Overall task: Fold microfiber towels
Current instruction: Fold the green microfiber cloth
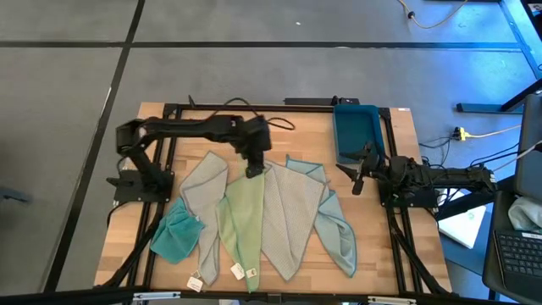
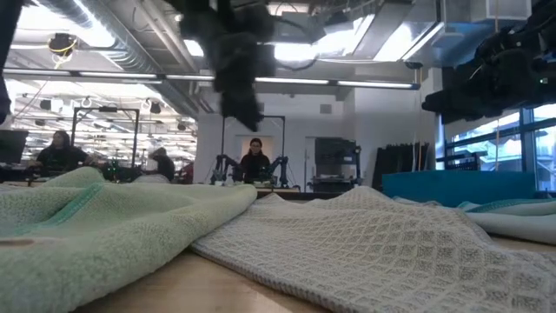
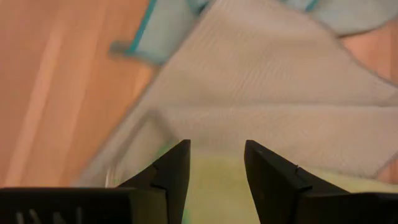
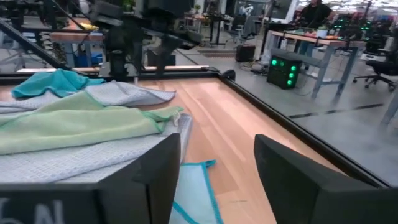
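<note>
Left gripper hangs over the top tip of the green towel mid-table, fingers apart w/ nothing between them in the wrist view, just green cloth below. Right gripper is off by the table's right side next to the blue tray, fingers also apart, empty.

Risk imo: towels overlap like a fan. Green one lies on top of a grey towel, w/ another grey on its other side, so a pinch at that tip could catch two layers and drag the wrong one along. Soft cloth also slumps, so a fold prob won't land square.

Other stuff: teal towel bunched at front left, pale blue towel on the right, partly under the grey. Tray sits back right, clear of the pile. People in the room behind, nowhere near the table.
</note>
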You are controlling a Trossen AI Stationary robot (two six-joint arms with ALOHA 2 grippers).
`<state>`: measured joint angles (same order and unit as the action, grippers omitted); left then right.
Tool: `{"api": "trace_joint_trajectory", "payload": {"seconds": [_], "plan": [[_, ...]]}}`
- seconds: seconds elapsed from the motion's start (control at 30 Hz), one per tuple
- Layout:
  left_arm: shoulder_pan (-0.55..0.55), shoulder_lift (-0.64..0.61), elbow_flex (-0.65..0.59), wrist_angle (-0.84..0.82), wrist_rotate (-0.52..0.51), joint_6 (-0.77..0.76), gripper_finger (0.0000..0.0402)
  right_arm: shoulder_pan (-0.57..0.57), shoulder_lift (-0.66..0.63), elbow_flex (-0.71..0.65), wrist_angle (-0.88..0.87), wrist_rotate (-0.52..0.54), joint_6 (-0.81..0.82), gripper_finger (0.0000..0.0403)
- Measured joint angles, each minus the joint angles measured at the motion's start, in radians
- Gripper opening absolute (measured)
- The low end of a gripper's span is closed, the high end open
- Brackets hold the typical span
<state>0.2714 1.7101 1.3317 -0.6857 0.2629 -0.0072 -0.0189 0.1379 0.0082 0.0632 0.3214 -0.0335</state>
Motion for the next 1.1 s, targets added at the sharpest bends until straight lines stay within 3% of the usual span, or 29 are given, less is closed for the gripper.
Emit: {"api": "trace_joint_trajectory", "payload": {"seconds": [0.17, 0.3, 0.47, 0.6, 0.87, 1.1], "plan": [[-0.016, 0.125, 0.143, 0.086, 0.028, 0.185, 0.0143, 0.000, 0.024, 0.000, 0.000, -0.001, 0.003, 0.0212], [-0.016, 0.270, 0.284, 0.159, 0.191, 0.199, 0.0149, 0.000, 0.042, 0.000, -0.001, -0.002, 0.002, 0.0213], [-0.027, 0.448, 0.468, 0.114, 0.252, 0.253, 0.0153, 0.000, 0.045, 0.000, 0.000, -0.014, 0.003, 0.0213], [-0.029, 0.536, 0.545, 0.129, 0.295, 0.261, 0.0153, 0.000, 0.045, 0.000, -0.002, -0.055, -0.003, 0.0213], [-0.040, 0.658, 0.578, 0.123, 0.202, 0.278, 0.0154, 0.000, 0.045, 0.000, -0.004, -0.061, -0.030, 0.0213], [-0.009, 0.661, 0.580, 0.131, 0.165, 0.274, 0.0154, 0.000, 0.045, 0.000, -0.005, -0.061, -0.033, 0.0213]]}}
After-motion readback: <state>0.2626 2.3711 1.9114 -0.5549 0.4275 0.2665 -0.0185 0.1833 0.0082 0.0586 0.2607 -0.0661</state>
